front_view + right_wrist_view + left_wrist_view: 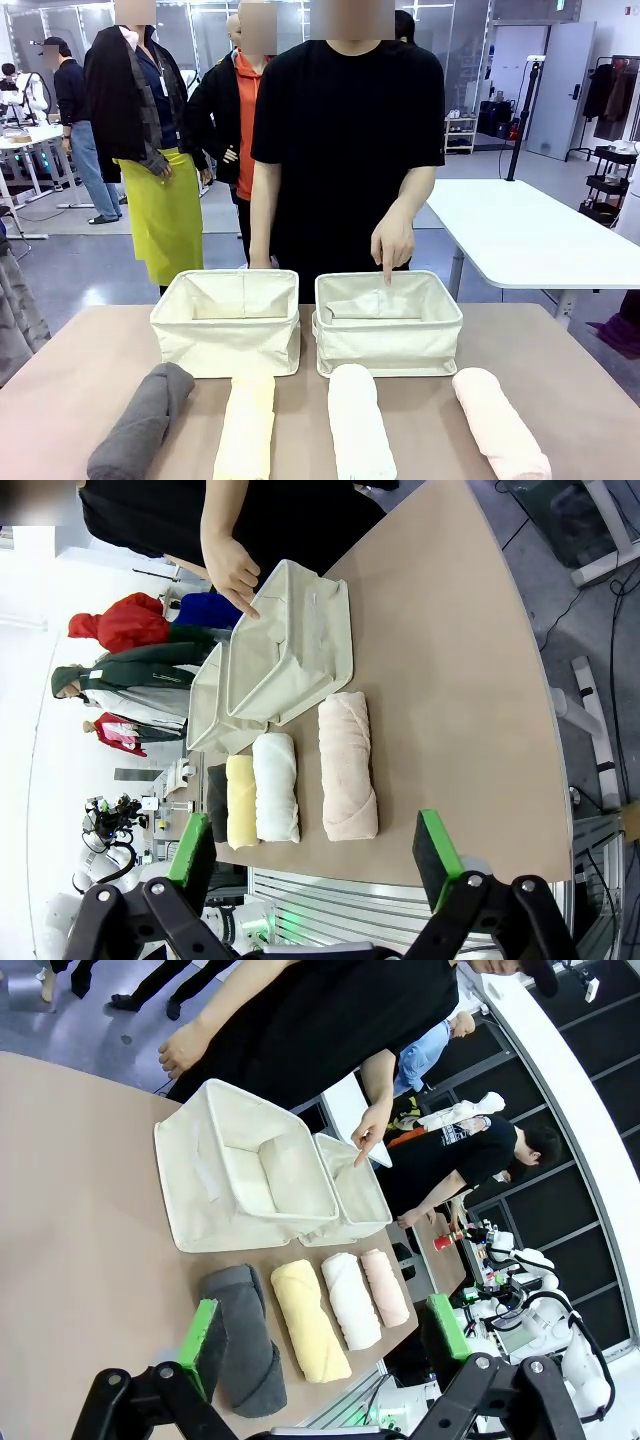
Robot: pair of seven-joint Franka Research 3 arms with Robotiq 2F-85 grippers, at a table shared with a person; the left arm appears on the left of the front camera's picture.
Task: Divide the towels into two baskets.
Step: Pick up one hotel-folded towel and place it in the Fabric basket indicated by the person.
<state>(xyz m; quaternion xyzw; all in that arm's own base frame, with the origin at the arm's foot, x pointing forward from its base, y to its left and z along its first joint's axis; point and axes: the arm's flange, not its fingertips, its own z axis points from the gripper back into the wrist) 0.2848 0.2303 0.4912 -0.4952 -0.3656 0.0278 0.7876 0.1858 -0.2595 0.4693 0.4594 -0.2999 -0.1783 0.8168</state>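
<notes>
Four rolled towels lie in a row at the table's near edge: dark grey [140, 424], pale yellow [247, 427], white [360, 424] and pale pink [500, 424]. Behind them two cream canvas baskets stand side by side, the left basket [225, 340] and the right basket [390, 345]. A person's hand [393, 243] points a finger down into the right basket. My left gripper [325, 1335] is held open, high and short of the grey towel [243, 1332] and yellow towel [310, 1318]. My right gripper [315, 848] is held open, high and short of the pink towel [347, 767] and white towel [276, 786].
The person in black stands at the far edge behind the baskets. A white table [530, 235] stands off to the right behind them. Bare brown tabletop [80, 360] flanks the baskets on both sides.
</notes>
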